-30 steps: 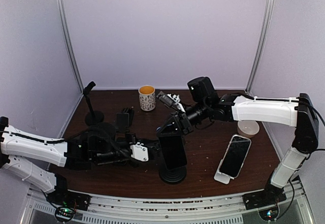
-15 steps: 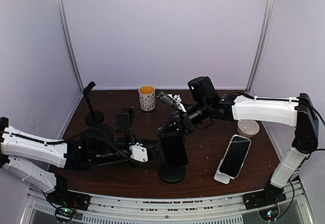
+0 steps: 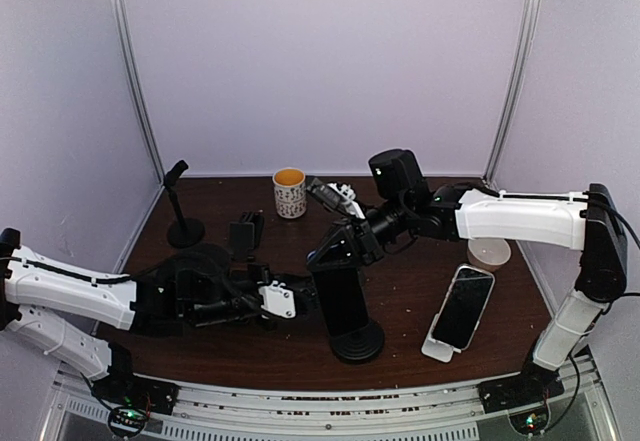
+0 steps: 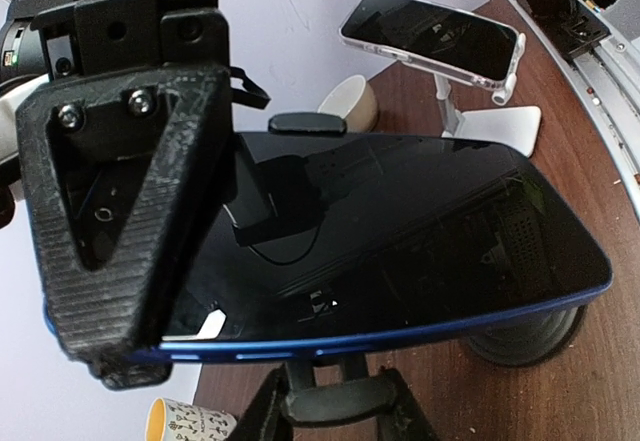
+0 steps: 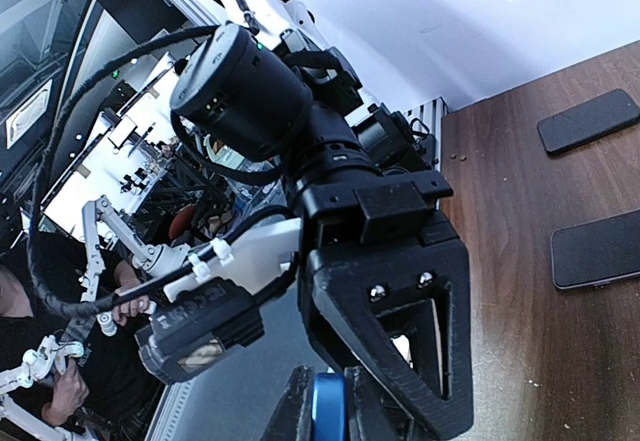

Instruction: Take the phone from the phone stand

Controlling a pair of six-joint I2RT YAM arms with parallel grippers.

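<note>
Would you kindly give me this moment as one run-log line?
stage: grasp | right fingers: shut on phone top | left fingers: shut on stand | phone: not yet off stand

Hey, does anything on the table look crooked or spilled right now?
The black stand base sits off to the right of the phone that the right gripper pinches, so the stand looks tipped. The mug stands upright; nothing spilled.

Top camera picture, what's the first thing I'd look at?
The dark blue-edged phone standing mid-table on a black round-based stand, with the right gripper pinching its top edge. The left gripper is shut on the stand's neck from the left. On the right, a second phone leans on a white stand.
</note>
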